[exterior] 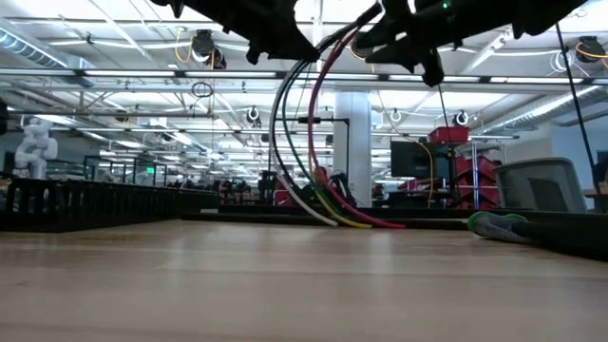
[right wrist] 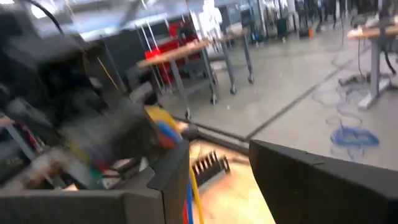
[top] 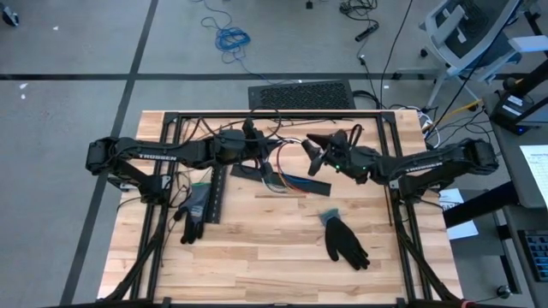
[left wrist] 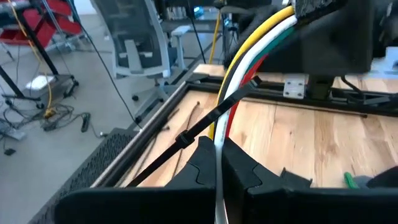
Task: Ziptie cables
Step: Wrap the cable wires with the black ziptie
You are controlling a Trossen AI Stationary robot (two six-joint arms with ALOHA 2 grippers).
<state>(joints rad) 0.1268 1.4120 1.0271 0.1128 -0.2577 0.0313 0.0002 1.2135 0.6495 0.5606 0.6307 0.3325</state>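
The cables (exterior: 318, 142), white, yellow, red, green and black, rise in an arch from the table's far middle (top: 278, 171) to both grippers. A black zip tie (left wrist: 186, 138) crosses the bundle just beyond my left gripper (left wrist: 217, 171), which is shut on the cables above the table's far middle (top: 250, 139). My right gripper (right wrist: 221, 186) stands open to the right of it (top: 318, 152), with orange and blue cables (right wrist: 189, 196) running along the inner side of one finger. Whether that finger touches them cannot be told. My left gripper pinches the cables between its two fingers, with a white cable (left wrist: 217, 155) showing in the gap. The fingers come nearly level from the table's left side. The bundle is lifted well clear there, curving up toward the right gripper, and its lower ends (exterior: 332, 217) lie on the table.
A black slotted strip (top: 218, 192) lies left of centre, with a dark glove (top: 195, 212) beside it. A second glove (top: 345, 241) lies nearer the front right. A black frame (top: 274, 115) borders the table's far edge. A coiled blue cord (top: 231, 38) lies on the floor beyond.
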